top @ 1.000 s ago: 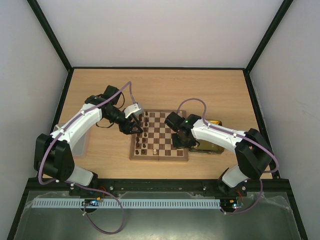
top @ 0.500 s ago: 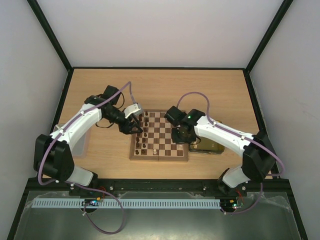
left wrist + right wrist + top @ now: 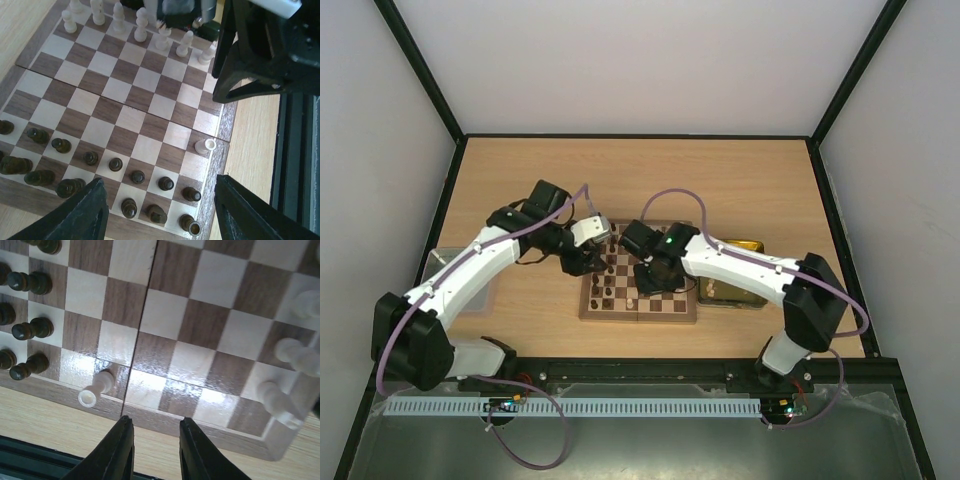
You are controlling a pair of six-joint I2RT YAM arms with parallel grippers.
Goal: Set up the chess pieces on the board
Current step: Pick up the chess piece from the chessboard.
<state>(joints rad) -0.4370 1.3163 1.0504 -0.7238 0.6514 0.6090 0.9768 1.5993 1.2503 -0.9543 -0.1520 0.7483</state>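
Note:
The board (image 3: 660,262) lies mid-table. In the left wrist view the dark pieces (image 3: 110,164) stand in two rows along its near side and the cream pieces (image 3: 141,30) along the far side. One cream rook stands upright by the rim at the fold seam; it also shows in the right wrist view (image 3: 96,388). My left gripper (image 3: 160,210) is open wide and empty above the dark rows. My right gripper (image 3: 152,440) is open and empty over the board's near rim, just right of the cream rook.
A yellow translucent tray (image 3: 740,295) sits right of the board, partly under my right arm. A clear container (image 3: 442,262) stands at the table's left edge. The two grippers (image 3: 592,256) (image 3: 642,282) are close together over the board's left half and middle.
My right arm has moved a little left over the board, from its right part to near the middle. My left arm has shifted slightly, its gripper still over the dark rows.

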